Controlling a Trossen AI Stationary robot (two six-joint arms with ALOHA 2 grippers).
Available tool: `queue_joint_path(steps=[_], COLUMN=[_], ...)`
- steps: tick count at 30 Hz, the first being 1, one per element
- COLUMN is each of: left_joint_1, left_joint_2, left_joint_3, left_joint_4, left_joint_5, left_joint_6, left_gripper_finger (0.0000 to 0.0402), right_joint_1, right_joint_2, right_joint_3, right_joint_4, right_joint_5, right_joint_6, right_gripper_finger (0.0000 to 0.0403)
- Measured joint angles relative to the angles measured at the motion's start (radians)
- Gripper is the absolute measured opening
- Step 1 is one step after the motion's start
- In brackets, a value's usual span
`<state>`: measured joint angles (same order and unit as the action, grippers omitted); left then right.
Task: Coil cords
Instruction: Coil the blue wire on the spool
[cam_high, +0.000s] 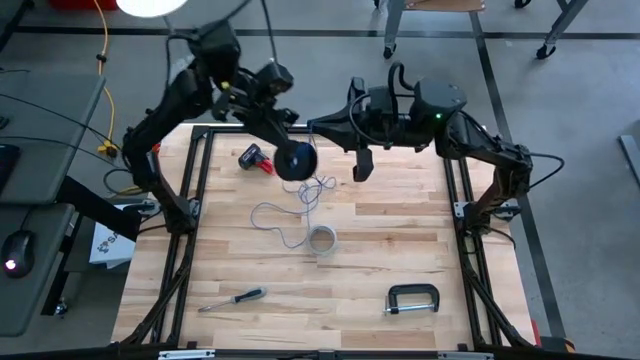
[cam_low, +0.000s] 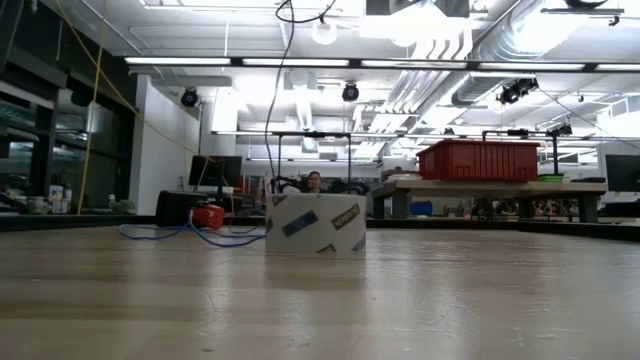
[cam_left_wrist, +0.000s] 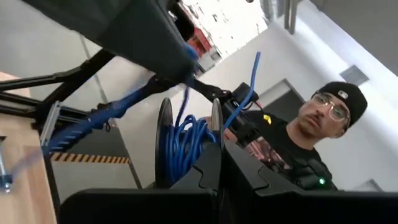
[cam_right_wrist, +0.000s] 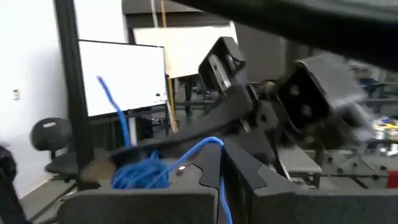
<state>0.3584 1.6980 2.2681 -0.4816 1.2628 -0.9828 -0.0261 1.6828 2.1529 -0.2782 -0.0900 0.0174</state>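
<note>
On the wooden table (cam_high: 400, 230), seen from above, the nearest things are a screwdriver (cam_high: 232, 298) toward seven o'clock and a C-clamp (cam_high: 412, 299) toward five o'clock, both close to the near edge and well apart from each other. Around the middle stands a roll of tape (cam_high: 322, 240), with the pale grey cord (cam_high: 272, 218) lying in loose loops just beside it at nine to ten o'clock; in the low view the same roll hides much of what lies behind it, and a blue cord (cam_low: 190, 234) trails on the wood at its nine o'clock side. Farther back, at about eleven o'clock, lies a small red and black tool (cam_high: 256, 158). Above it the left gripper (cam_high: 296, 160) hangs over the table with its jaws closed on a dark spool; the left wrist view shows blue cord wound on this spool (cam_left_wrist: 183, 146). Just beside it at three o'clock, the right gripper (cam_high: 361, 168) points sideways, jaws closed, with blue cord running past its fingers (cam_right_wrist: 211, 177); whether it pinches the cord cannot be told. Beyond the table a person (cam_left_wrist: 298, 140) shows.
</note>
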Motion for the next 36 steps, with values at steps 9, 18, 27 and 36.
queue_joint_path(steps=[9, 18, 27, 36], left_joint_1=[-0.058, -0.053, -0.036, 0.009], left_joint_2=[0.081, 0.089, 0.087, 0.065], left_joint_3=[0.000, -0.001, 0.000, 0.000], left_joint_4=[0.342, 0.766, 0.915, 1.005], left_joint_5=[-0.002, -0.078, -0.184, -0.207], left_joint_6=[-0.082, -0.165, -0.139, -0.168], left_gripper_finger=[0.0000, 0.0000, 0.0000, 0.0000], right_joint_1=[0.002, 0.007, -0.001, -0.001], right_joint_2=[0.017, 0.026, 0.091, 0.106], right_joint_3=[0.000, 0.001, -0.002, 0.000], right_joint_4=[0.026, 0.095, 0.135, 0.092], right_joint_5=[-0.041, -0.016, -0.012, -0.012], right_joint_6=[0.027, 0.046, 0.166, 0.160], right_gripper_finger=[0.0000, 0.0001, 0.0101, 0.0141])
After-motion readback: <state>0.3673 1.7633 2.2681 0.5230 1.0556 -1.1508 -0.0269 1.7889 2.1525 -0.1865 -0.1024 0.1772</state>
